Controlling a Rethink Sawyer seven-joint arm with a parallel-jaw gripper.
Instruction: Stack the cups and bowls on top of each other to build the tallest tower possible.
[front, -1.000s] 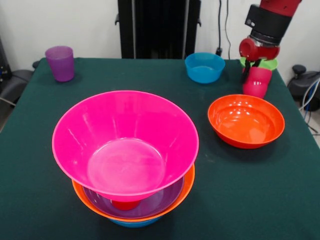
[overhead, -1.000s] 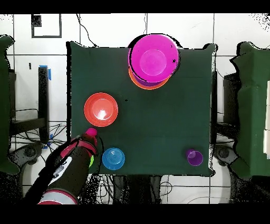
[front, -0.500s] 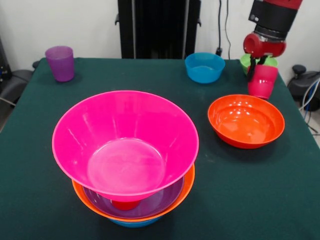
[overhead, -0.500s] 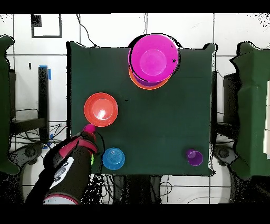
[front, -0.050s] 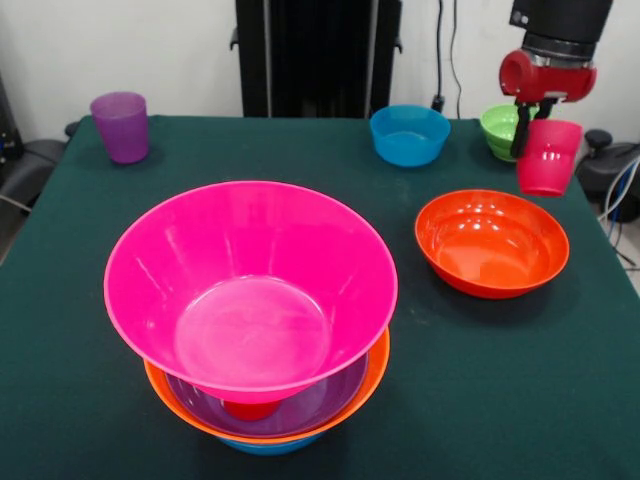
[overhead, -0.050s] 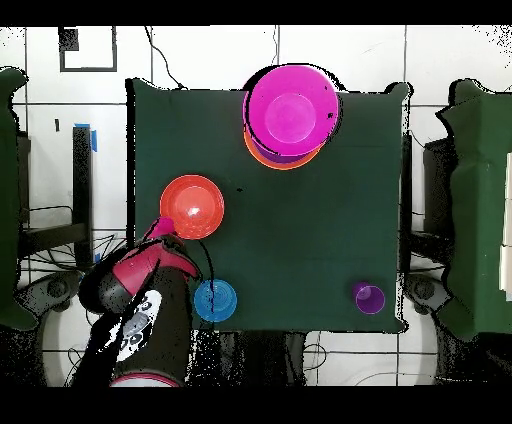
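a: gripper status?

b: my gripper (front, -0.050s: 533, 125) is clamped on the rim of an opaque pink plastic cup (front, -0.050s: 548, 157), held upright in the air, clear of the dark green table cloth (front, -0.050s: 90, 390). the cup hangs just past the far right edge of the glossy red-orange plastic bowl (front, -0.050s: 491, 241), beside the small green plastic bowl (front, -0.050s: 503, 129).

a: overhead?

b: my red and black arm (overhead, -0.050s: 140, 310) covers most of it, only a sliver of the cup (overhead, -0.050s: 166, 226) shows at the red-orange bowl's (overhead, -0.050s: 192, 207) rim. green bowl hidden there.

a: tower?

b: near edge of the table in the front view. big glossy pink plastic bowl (front, -0.050s: 250, 285) on top, resting on a red cup (front, -0.050s: 251, 408) that stands inside a purple bowl (front, -0.050s: 330, 396), which nests in an orange bowl (front, -0.050s: 376, 362), with a blue bowl (front, -0.050s: 268, 446) at the bottom.

a: loose pieces?

b: smaller blue plastic bowl (front, -0.050s: 409, 134) at the far edge, translucent purple plastic cup (front, -0.050s: 121, 126) upright at the far left corner, well apart from everything.
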